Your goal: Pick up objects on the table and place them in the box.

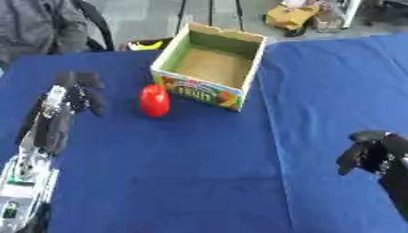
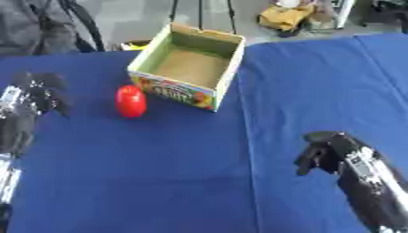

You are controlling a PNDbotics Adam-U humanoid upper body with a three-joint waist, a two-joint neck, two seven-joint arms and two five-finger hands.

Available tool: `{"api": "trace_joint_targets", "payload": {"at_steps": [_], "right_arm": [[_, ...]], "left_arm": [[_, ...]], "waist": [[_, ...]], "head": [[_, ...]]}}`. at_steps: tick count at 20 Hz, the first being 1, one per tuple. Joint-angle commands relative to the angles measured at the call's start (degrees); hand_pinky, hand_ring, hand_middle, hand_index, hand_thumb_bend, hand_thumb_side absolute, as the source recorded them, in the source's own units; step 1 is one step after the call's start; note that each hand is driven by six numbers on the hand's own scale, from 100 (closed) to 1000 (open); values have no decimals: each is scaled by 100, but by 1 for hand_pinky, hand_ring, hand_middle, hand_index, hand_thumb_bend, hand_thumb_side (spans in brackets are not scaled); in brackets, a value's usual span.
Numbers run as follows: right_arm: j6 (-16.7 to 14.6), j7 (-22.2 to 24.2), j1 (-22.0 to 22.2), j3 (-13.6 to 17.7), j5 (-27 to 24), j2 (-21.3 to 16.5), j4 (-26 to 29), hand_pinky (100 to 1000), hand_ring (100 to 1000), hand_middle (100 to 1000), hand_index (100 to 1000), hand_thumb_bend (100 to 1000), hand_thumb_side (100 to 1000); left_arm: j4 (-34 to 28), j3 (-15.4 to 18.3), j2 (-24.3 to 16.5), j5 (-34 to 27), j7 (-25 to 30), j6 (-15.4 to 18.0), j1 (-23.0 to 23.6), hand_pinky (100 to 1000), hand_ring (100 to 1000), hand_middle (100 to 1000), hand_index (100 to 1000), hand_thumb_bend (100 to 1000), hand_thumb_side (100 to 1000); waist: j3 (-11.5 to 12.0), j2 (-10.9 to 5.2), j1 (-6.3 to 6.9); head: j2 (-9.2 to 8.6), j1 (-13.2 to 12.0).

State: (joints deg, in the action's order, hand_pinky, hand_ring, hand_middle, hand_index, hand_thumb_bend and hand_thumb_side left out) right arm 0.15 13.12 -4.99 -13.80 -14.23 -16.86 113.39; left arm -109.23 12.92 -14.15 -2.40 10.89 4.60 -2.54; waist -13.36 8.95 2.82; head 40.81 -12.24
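Here the red object lies on its side — long axis along the table — beside the box; both hands' fingers unclear.

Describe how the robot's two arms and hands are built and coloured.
The left hand is black with dark fingers; its forearm mixes black casing with silver-white metal segments, and small green spots show low on the arm. The right hand is also black and rounded at the knuckles, on a black forearm bearing a pale silver-grey panel along its top.
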Motion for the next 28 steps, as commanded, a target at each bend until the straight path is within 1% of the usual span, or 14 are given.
{"api": "trace_joint_targets", "payload": {"at_steps": [1, 4, 6, 7, 9, 10, 13, 15, 17, 20, 23, 28], "right_arm": [[0, -3, -31, 34, -43, -33, 120, 500, 570, 507, 727, 100, 785], [-5, 0, -33, 33, -46, -38, 120, 500, 570, 507, 727, 100, 781], [-6, 5, -34, 31, -49, -39, 120, 500, 570, 507, 727, 100, 781], [-6, 7, -34, 30, -49, -40, 120, 500, 570, 507, 727, 100, 781], [-6, 9, -32, 30, -48, -40, 120, 500, 570, 507, 727, 100, 782], [-7, 10, -31, 28, -46, -41, 120, 500, 570, 507, 727, 100, 782], [-8, 14, -31, 23, -44, -44, 120, 500, 570, 507, 727, 100, 785], [-6, 18, -30, 18, -43, -44, 120, 500, 570, 507, 727, 100, 786], [-8, 22, -30, 14, -41, -42, 120, 500, 570, 507, 727, 100, 787], [-13, 31, -28, 5, -35, -38, 120, 500, 570, 507, 727, 100, 790], [-19, 38, -32, -2, -31, -33, 120, 500, 570, 507, 727, 100, 791], [-10, 51, -37, -19, -35, -25, 120, 500, 570, 507, 728, 100, 799]], "left_arm": [[-104, 43, -184, 92, -19, 15, -30, 422, 514, 602, 774, 204, 932], [-70, 56, -257, 248, -34, -16, -63, 419, 513, 602, 775, 177, 901], [-26, 58, -332, 423, -39, -52, -104, 419, 512, 603, 781, 151, 864], [0, 55, -378, 542, -29, -74, -127, 420, 512, 606, 787, 175, 794], [55, 38, -487, 852, 27, -120, -180, 425, 513, 615, 798, 216, 732], [83, 26, -548, 1025, 72, -139, -210, 425, 513, 616, 800, 223, 723], [212, -19, -748, 1618, 227, -146, -323, 445, 520, 628, 811, 361, 671], [354, -63, -882, 2030, 271, -101, -425, 462, 528, 639, 815, 432, 653], [545, -109, -998, 2427, 215, -50, -549, 468, 534, 645, 815, 467, 627], [893, -226, -1135, 2993, 23, 11, -791, 474, 540, 649, 814, 478, 611], [1246, -364, -1210, 3427, -143, 91, -1053, 480, 544, 654, 812, 467, 613], [1749, -576, -1248, 3806, -366, 214, -1447, 479, 544, 651, 806, 457, 595]], "waist": [[5, -73, -16], [7, -75, -20], [5, -77, -21], [2, -78, -21], [-5, -76, -22], [-8, -76, -23], [-13, -74, -21], [-17, -74, -22], [-25, -70, -26], [-45, -59, -38], [-62, -48, -45], [-72, -43, -48]], "head": [[14, -1], [10, -2], [1, -7], [-4, -9], [-9, -13], [-11, -18], [-11, -29], [-12, -33], [-17, -38], [-23, -61], [-19, -84], [-6, -119]]}}
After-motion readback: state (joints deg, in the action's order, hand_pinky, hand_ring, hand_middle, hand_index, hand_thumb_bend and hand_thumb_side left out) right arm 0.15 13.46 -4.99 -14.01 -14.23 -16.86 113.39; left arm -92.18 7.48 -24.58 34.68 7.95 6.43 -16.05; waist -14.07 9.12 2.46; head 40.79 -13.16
